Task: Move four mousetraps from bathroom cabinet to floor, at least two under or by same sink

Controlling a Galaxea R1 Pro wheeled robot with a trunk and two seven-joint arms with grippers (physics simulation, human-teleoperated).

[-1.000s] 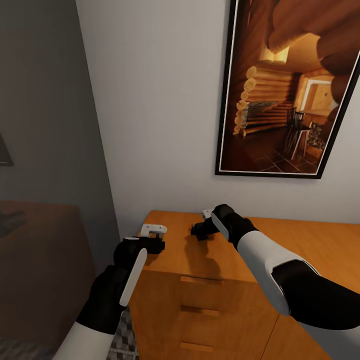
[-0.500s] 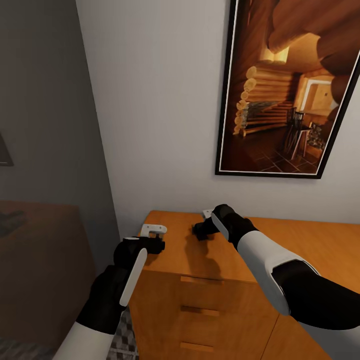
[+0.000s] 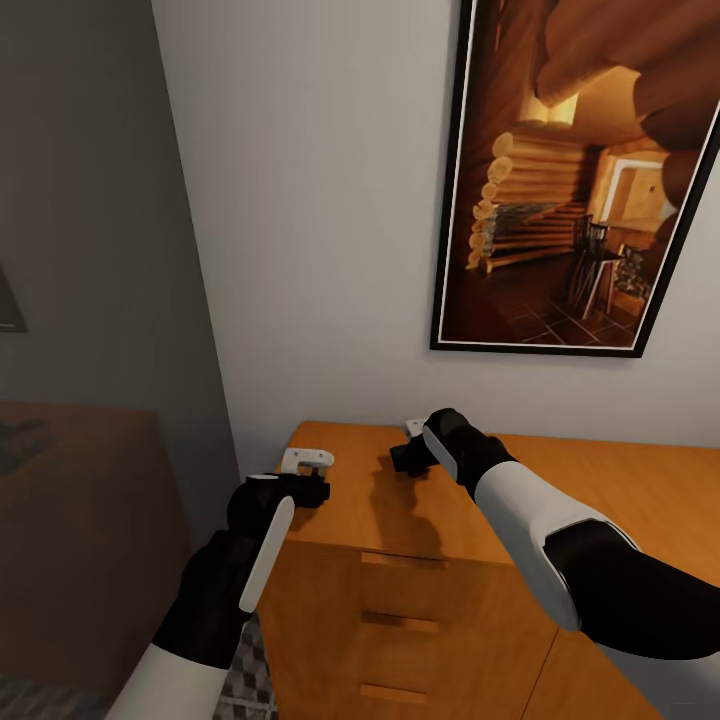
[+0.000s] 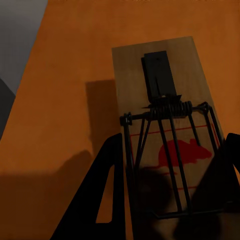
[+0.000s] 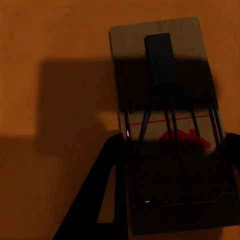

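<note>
— Reaching over the low orange-brown wooden cabinet, both black-and-white arms bend in from the near side. What does each one hold?

— The left gripper hovers at the cabinet top's left front corner. In its wrist view, a flat tan wooden mousetrap with a black wire spring and a red mouse print lies between the two black fingers. The jaws stand apart on either side of the board; I cannot tell whether they press it.

— And the right?

— The right gripper is further back on the top, near the left rear edge, its forearm angled across from the right. A second tan wooden mousetrap lies in shadow between its spread fingers; contact is likewise unclear.

— The setting?

— A pale grey wall behind the cabinet carries a black-framed picture of a log cabin interior. Patterned floor tile shows beside the left forearm.
</note>
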